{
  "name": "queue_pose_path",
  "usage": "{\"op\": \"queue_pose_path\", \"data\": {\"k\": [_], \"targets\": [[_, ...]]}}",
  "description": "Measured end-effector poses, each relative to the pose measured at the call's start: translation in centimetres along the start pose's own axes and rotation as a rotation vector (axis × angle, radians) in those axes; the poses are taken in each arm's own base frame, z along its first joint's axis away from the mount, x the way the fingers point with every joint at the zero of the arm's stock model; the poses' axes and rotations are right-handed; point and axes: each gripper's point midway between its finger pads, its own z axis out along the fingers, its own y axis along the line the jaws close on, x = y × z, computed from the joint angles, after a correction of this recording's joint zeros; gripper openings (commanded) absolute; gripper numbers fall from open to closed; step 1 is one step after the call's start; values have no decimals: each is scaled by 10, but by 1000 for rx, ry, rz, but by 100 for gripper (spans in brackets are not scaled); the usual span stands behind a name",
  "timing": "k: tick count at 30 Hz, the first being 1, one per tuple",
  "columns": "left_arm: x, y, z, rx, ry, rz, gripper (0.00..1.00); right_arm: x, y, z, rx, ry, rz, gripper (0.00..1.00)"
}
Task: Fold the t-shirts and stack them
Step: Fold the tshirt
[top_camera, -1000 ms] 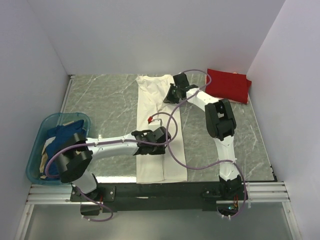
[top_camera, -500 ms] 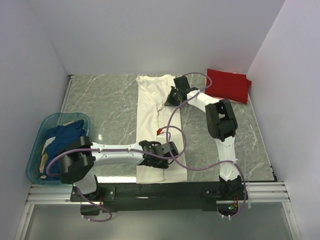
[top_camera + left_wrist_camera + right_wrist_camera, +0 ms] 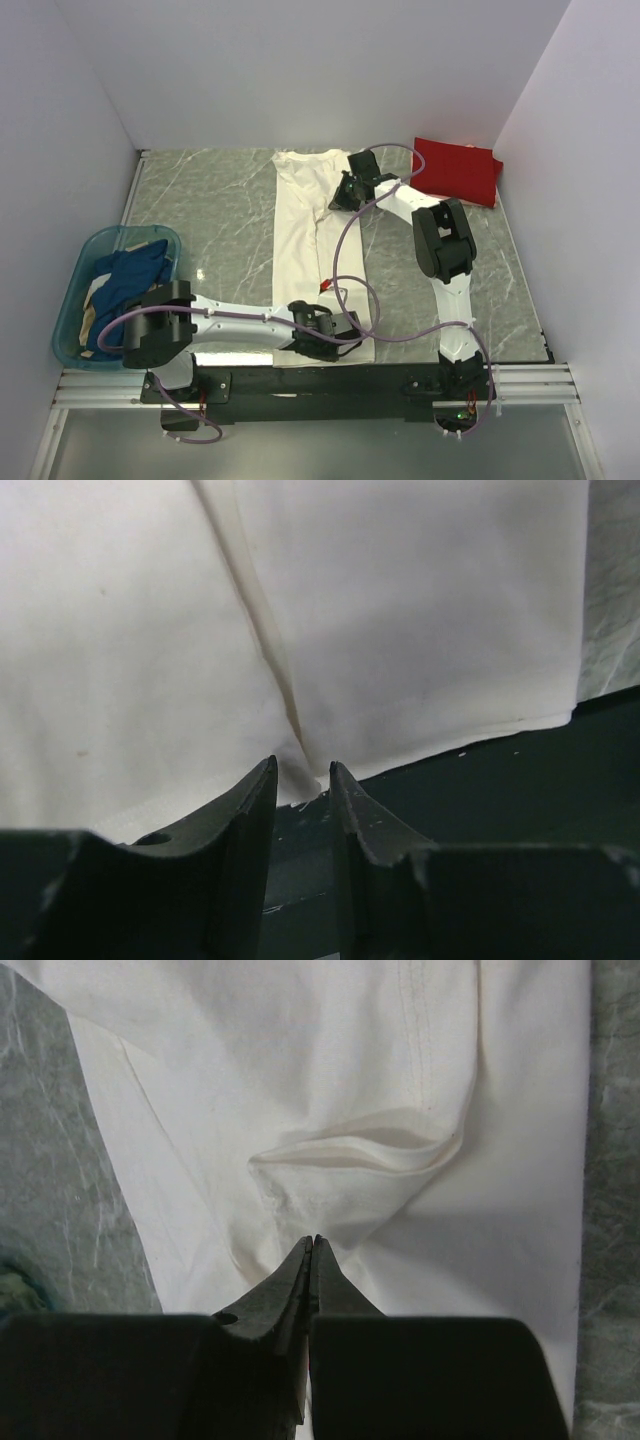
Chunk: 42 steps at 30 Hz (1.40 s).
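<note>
— Where's the cream-white t-shirt?
— It lies in a long strip mid-surface, running 12 to 6 o'clock.
— And the tools?
— The left tool is at the 6 o'clock hem with its jaws parted. The right tool is over the 12 o'clock end with its jaws pressed together. I can't tell whether it has pinched any cloth.
— The red t-shirt?
— Folded at 2 o'clock.

Both arms are the same build: white tube links on the left arm and right arm, chunky black joint housings, and a purple cable looping loose. The left gripper and right gripper have dark tapered fingers. They sit on a black base rail.
</note>
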Motion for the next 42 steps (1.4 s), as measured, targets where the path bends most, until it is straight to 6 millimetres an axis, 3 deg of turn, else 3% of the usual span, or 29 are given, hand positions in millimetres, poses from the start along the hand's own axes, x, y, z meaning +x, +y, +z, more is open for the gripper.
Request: {"op": "queue_pose_path", "data": {"k": [5,15,29,42], "targets": [[12,0,4,-16,17,15,30,0,0,0,-2,0,3,0],[19,11,4,-73,23,11,1,0,3,0,-13,3,2,0],[16,14,-18,-27,-2,-33,1,-5,7,-2,-22,-8,-1,0],[17,18,-25,-7,-7,-55,1,-7,7,-2,-21,-14,0,0]]}}
